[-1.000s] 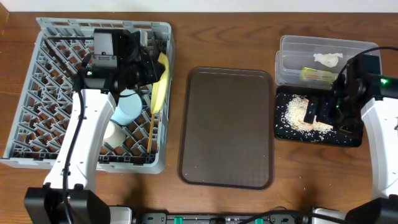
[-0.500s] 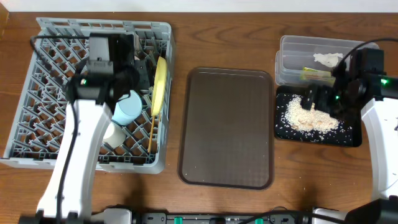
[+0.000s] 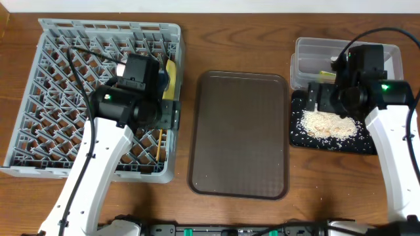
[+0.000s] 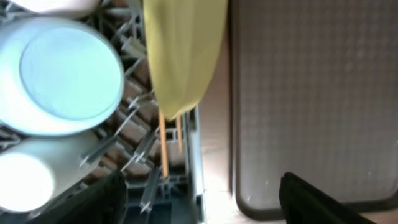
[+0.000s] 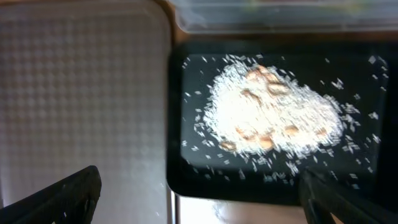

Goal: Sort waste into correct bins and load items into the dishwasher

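Overhead layout: grey dish rack (image 3: 39, 98) at the worktop's left edge, brown serving tray (image 3: 239, 134) in the middle, clear tub (image 3: 308, 56) at the rear right, black tray (image 3: 338, 145) against the tub's front side.
Yellow plate (image 4: 183, 50): stands on edge in the rack's right-hand row, toward the rear right corner. Its thin profile runs rear to front, parallel to the rack's right wall.
Chopsticks (image 4: 163, 146): 2 thin sticks side by side just inside the rack's right wall. Their long axis runs rear to front, and the rear ends pass under the plate's rim.
Blue bowl (image 4: 65, 74): in the rack just left of the plate, tipped so 1 round face looks at the left wrist camera.
White cup (image 4: 34, 174): just beside the blue bowl, on its front side.
Rice (image 5: 273, 115): 1 heap in the middle of the black tray, with loose grains scattered around it.
Left pincer (image 4: 202, 202): over the rack's right wall, 2 fingers spread wide, nothing between them.
Right pincer (image 5: 199, 199): over the black tray's left edge, fingers spread wide, holding nothing.
Tub contents: mostly hidden by the right arm.
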You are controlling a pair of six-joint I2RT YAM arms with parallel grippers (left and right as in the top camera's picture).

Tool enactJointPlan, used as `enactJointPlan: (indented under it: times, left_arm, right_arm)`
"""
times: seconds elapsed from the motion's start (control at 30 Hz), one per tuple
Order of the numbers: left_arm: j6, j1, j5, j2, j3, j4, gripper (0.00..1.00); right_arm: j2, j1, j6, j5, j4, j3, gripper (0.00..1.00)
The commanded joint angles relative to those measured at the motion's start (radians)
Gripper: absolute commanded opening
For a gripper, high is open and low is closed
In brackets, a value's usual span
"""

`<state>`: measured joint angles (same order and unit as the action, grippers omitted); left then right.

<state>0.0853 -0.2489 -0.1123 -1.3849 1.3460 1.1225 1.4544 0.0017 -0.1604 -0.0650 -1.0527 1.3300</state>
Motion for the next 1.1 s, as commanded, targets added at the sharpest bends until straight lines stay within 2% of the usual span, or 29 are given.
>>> enactJointPlan:
  times: [0.0,0.1,0.17,0.2,0.33,0.53,0.7,0.87,1.07]
  left_arm:
    - [-0.006,0.002,0.032,0.043,-0.024,0.011,0.81]
    - [-0.006,0.000,0.035,0.136,-0.097,-0.056,0.82]
    - [-0.007,0.000,0.035,0.253,-0.196,-0.145,0.83]
    - [-0.007,0.000,0.035,0.311,-0.243,-0.179,0.87]
    - [0.002,0.001,0.035,0.542,-0.409,-0.262,0.88]
    - [0.001,0.001,0.035,0.807,-0.530,-0.257,0.88]
    - [0.001,0.001,0.035,0.884,-0.531,-0.245,0.89]
    - [0.001,0.001,0.035,0.883,-0.531,-0.241,0.89]
    - [0.001,0.001,0.035,0.883,-0.531,-0.241,0.89]
  right_arm:
    - [-0.094,0.006,-0.018,0.039,-0.003,-0.023,0.99]
    - [-0.195,0.006,-0.018,0.038,0.039,-0.101,0.99]
    - [-0.315,0.006,-0.016,0.039,0.103,-0.202,0.99]
    - [-0.370,0.006,-0.013,0.039,0.131,-0.246,0.99]
    - [-0.589,0.006,-0.014,0.043,0.204,-0.393,0.99]
    - [-0.790,0.005,-0.015,0.098,0.129,-0.451,0.99]
    - [-0.855,0.005,-0.015,0.098,0.011,-0.451,0.99]
    - [-0.854,0.005,-0.015,0.098,-0.110,-0.451,0.99]
    - [-0.854,0.005,-0.015,0.098,-0.149,-0.451,0.99]
